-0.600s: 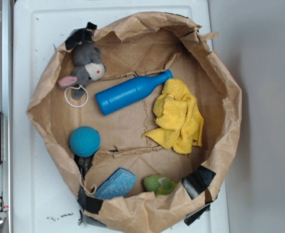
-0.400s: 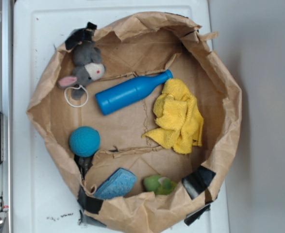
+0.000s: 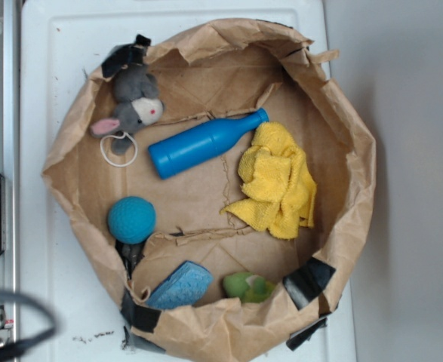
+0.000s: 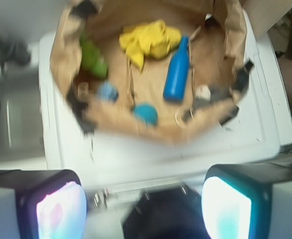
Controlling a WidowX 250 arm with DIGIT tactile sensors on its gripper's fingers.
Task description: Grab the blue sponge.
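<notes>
- White table (image 3: 55, 75): carries everything; a metal rail runs down its left edge in the exterior view.
- Brown paper bag (image 3: 357, 151), sides rolled down into a bowl with black tape patches on the rim. All the loose things lie inside it.
- Yellow cloth (image 3: 276, 181), crumpled, on the right of the bag floor, touching the neck end of the bottle.
- Blue bottle (image 3: 202, 143) lying on its side, slantwise, near the middle.
- Grey plush toy (image 3: 134, 102) at the upper left wall, a white ring (image 3: 118, 149) just below it.
- Teal ball (image 3: 131, 219) at the left, apart from the bottle.
- Blue sponge (image 3: 180, 286): leaning against the lower wall of the bag, below the ball, beside a small green object (image 3: 246, 286).
- Gripper (image 4: 145, 204): wrist view blurred; fingers (image 4: 61, 211) wide apart, nothing between them, well short of the bag, over the table's edge.
</notes>
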